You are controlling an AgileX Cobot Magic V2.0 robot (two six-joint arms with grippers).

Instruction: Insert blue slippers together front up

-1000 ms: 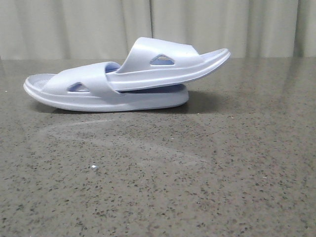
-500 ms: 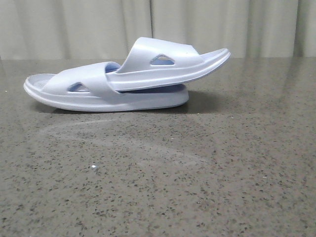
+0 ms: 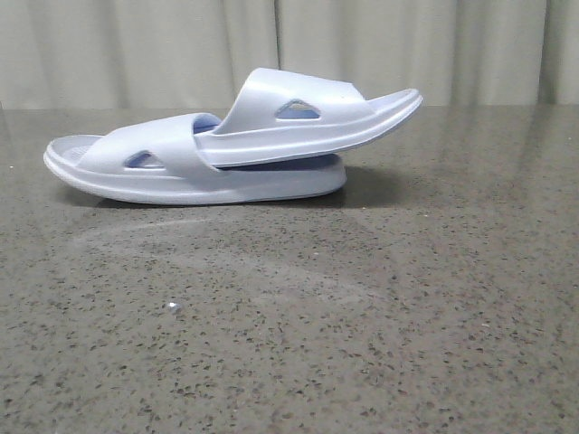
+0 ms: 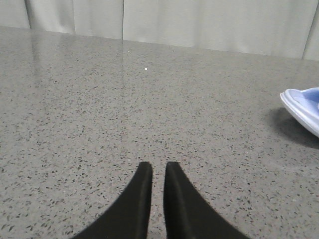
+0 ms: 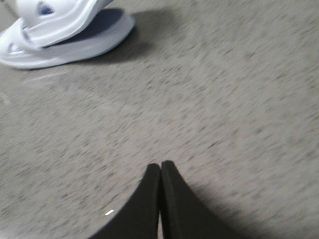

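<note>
The two blue slippers lie at the back of the table in the front view. The lower slipper (image 3: 181,181) rests flat. The upper slipper (image 3: 298,122) is pushed under the lower one's strap and sticks out tilted up to the right. Neither gripper shows in the front view. My left gripper (image 4: 158,167) hovers over bare table, its fingers nearly together with a narrow gap and nothing between them; a slipper's tip (image 4: 304,107) shows far off at the side. My right gripper (image 5: 160,167) is shut and empty, well apart from the slippers (image 5: 60,35). The right wrist view is blurred.
The speckled grey stone table (image 3: 362,316) stretches wide in front of the slippers. A pale curtain (image 3: 136,45) hangs behind the table's far edge. A small white speck (image 3: 171,306) lies on the table.
</note>
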